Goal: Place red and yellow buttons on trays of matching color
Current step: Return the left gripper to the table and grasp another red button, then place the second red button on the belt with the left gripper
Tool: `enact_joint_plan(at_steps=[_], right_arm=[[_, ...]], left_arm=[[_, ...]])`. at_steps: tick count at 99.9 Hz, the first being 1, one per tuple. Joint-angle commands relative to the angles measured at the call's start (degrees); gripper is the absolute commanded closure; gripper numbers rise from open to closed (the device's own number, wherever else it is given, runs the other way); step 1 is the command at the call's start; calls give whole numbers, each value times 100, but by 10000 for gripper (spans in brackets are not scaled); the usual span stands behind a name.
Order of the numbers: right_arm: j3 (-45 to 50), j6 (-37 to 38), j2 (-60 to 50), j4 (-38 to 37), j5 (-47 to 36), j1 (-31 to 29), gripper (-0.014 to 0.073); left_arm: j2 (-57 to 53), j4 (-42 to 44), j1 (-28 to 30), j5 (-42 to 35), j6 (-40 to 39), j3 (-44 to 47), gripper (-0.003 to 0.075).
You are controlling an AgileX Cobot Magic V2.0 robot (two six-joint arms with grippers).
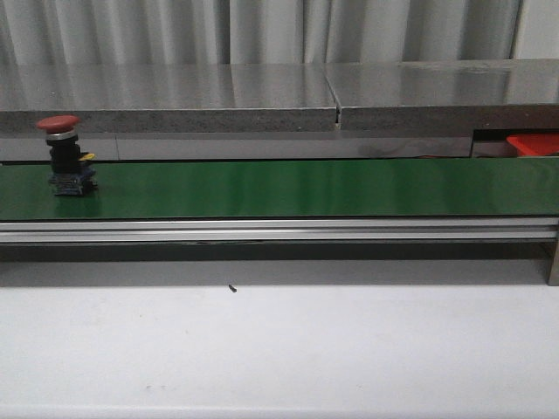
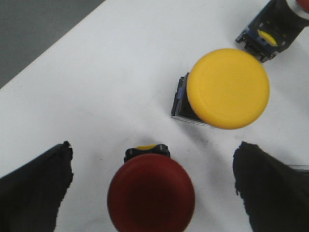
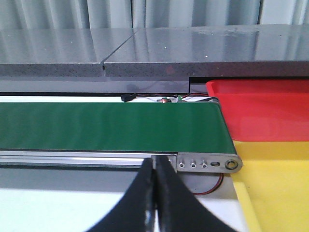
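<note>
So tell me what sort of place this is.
Probably a lab mock-up of a factory sorting line: a green conveyor belt carries a red button, red tray and yellow tray sit at its end, and grey curtains hang behind.

A button (image 1: pixel 66 155) stands upright on the conveyor belt (image 1: pixel 306 188) at its 9 o'clock end; a tray (image 1: pixel 534 144) sits behind the belt at 3 o'clock; in the right wrist view a second tray (image 3: pixel 275 183) lies directly before the first; in the left wrist view, two buttons (image 2: pixel 151 195) (image 2: pixel 227 88) stand near each other on the table (image 2: pixel 120 72), a third (image 2: pixel 273 29) beyond.
</note>
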Motion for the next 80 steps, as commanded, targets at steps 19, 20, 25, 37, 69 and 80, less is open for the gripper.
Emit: enact_joint_plan(at_steps=[19,20,25,37,69,80], right_arm=[[-1,-5,-99,-56,-427,-25,661],[-1,-5,-99,-56,-427,-25,661],[-1,-5,-99,-56,-427,-25,661],[-1,-5,-99,-56,-427,-25,661],[-1,-5,-99,-56,-427,-25,661],[-1,-5,-99,-56,-427,-25,661]], left_arm=[[-246,-8,7,-263,-66,-174,451],[-246,-8,7,-252,-66,-174,462],[-246,-8,7,-213,-66,-174,542],[-260,-44,7,-15,-66,-174,631],[-1122,-123,-31,446,-66,-174,636],[-1679,-132,-187,511,-66,-188,636]])
